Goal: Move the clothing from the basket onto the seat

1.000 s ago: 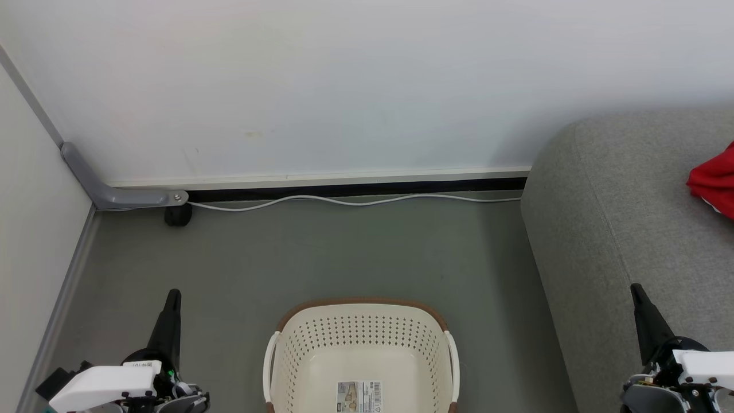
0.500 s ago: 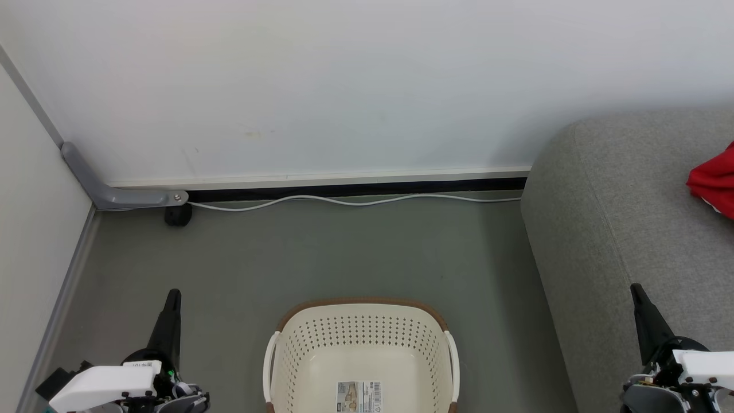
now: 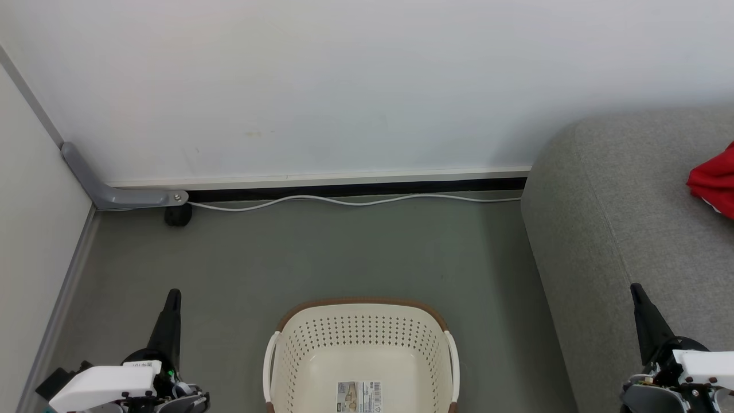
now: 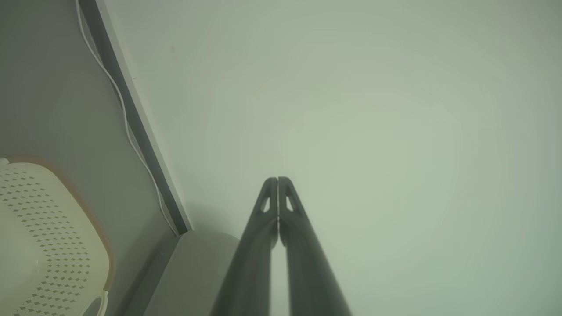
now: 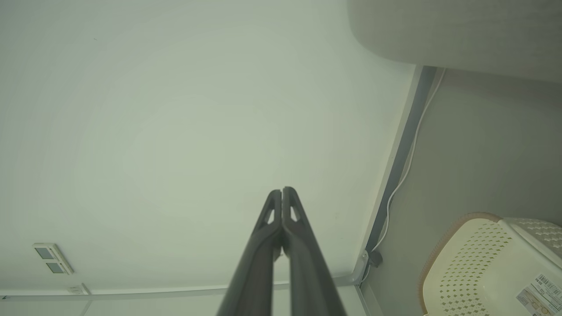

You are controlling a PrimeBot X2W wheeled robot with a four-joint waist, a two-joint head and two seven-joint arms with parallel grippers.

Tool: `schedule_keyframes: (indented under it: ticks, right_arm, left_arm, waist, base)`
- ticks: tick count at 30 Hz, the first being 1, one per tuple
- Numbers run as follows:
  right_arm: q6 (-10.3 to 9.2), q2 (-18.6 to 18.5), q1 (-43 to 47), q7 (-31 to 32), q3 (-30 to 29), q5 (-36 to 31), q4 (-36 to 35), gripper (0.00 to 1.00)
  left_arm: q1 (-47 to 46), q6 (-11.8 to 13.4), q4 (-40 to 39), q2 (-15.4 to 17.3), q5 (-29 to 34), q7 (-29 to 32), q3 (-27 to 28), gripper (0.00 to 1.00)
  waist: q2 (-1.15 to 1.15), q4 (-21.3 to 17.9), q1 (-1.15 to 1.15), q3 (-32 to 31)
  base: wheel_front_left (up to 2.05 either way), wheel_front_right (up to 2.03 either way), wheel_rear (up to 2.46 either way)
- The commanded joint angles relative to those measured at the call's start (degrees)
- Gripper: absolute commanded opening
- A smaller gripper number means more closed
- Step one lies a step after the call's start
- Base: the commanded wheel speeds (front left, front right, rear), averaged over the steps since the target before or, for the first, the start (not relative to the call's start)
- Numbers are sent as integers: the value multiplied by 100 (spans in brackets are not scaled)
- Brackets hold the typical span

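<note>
The cream perforated basket (image 3: 360,350) with a brown rim stands on the floor at the bottom centre, with just a label sticker on its bottom; it also appears as the basket (image 4: 48,237) and the basket (image 5: 491,267) in the wrist views. The grey seat (image 3: 625,229) rises at the right. A piece of red clothing (image 3: 714,180) lies on it at the right edge. My left gripper (image 3: 172,295) points up at the lower left, shut and empty, left of the basket. My right gripper (image 3: 636,288) is shut and empty over the seat's front. Both wrist views show closed fingers (image 4: 278,181) (image 5: 282,191).
A white wall (image 3: 344,86) faces me, with a white cable (image 3: 355,201) along its base. A grey bracket with a black wheel (image 3: 178,213) sits in the left corner. Another wall panel (image 3: 28,241) runs along the left. Grey floor (image 3: 344,252) lies between basket and wall.
</note>
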Motion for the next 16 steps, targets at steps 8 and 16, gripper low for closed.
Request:
schedule_keyframes:
  ticks: [8,16]
  right_arm:
    - [9,-59,-209,42,97,67,-180,0]
    - [9,-59,-209,42,98,67,-180,0]
  left_arm:
    - [-328,-47,-169,104,-24,37,184,0]
    - [-328,-47,-169,104,-24,37,183,0]
  waist:
    - [0,0,0,0]
    - [0,0,0,0]
  base:
    - [0,0,0]
    - [0,0,0]
